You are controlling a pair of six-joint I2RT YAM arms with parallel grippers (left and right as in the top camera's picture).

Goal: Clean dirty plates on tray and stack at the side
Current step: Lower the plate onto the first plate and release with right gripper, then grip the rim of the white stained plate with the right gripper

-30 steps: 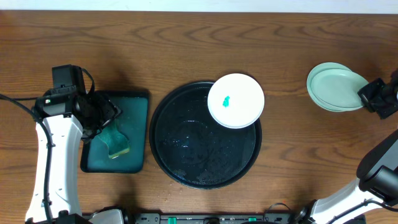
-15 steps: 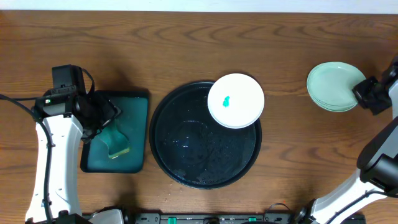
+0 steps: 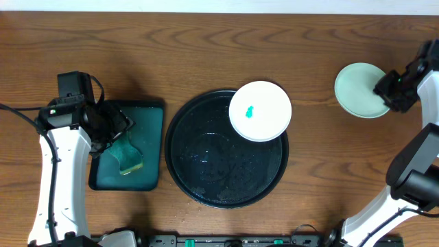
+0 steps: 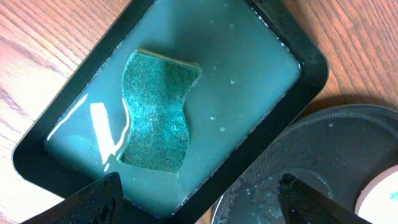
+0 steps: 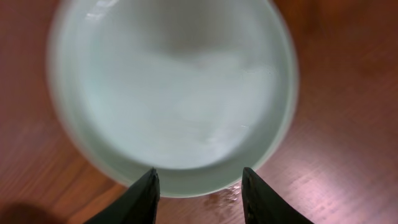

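sponge (image 4: pixel 155 112) lies in teal tray (image 4: pixel 249 68) beside the black tray (image 3: pixel 206 165).

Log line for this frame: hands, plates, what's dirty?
left hand open above sponge in teal tray | right hand open at rim of mint plate | white plate, green smear, on black tray

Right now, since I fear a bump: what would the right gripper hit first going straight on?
Likely the near rim of the mint-green plate, ahead of the right gripper; depth is unclear.
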